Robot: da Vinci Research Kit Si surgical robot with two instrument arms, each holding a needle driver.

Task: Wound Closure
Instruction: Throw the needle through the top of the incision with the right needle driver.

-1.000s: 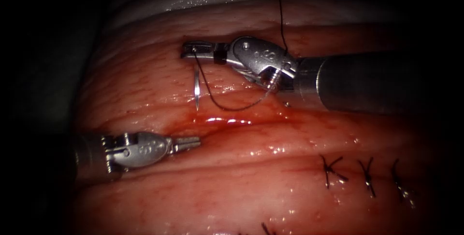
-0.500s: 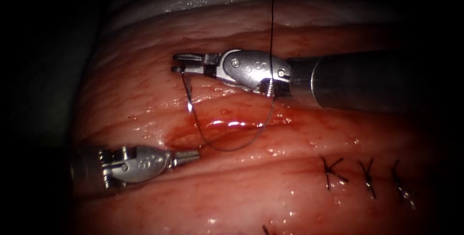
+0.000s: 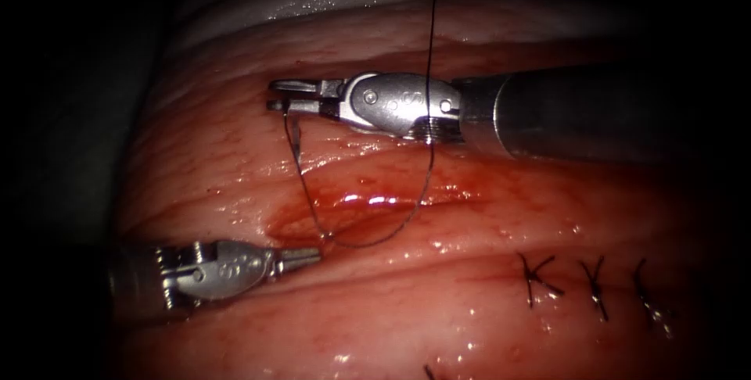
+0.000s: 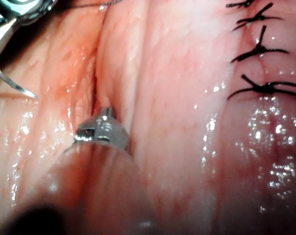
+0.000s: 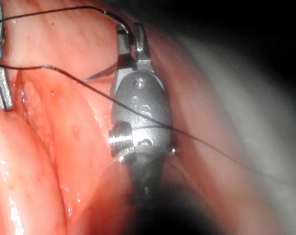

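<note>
The glistening pink-red pork tissue (image 3: 485, 325) carries a horizontal open cut (image 3: 368, 212) pooled with red fluid (image 3: 313, 220). Above the cut, the right silver end effector (image 3: 285, 95) is clamped on the thin curved steel needle (image 3: 296, 139) near its thread end; the needle hangs free, outside the tissue. The black thread (image 3: 391, 227) loops across the cut. Below the cut, the left silver end effector (image 3: 307, 256) is closed, holding nothing.

Your thread (image 3: 432, 28) runs off the endoscope view's top edge, so its far end can't be traced. Right tool (image 3: 293, 96): its shaft leaves the right edge into shadow. The needle (image 3: 296, 139) is too thin to tell whether its tip touches the tissue (image 3: 485, 270). Left tool (image 3: 301, 256): its shaft fades into dark.
</note>
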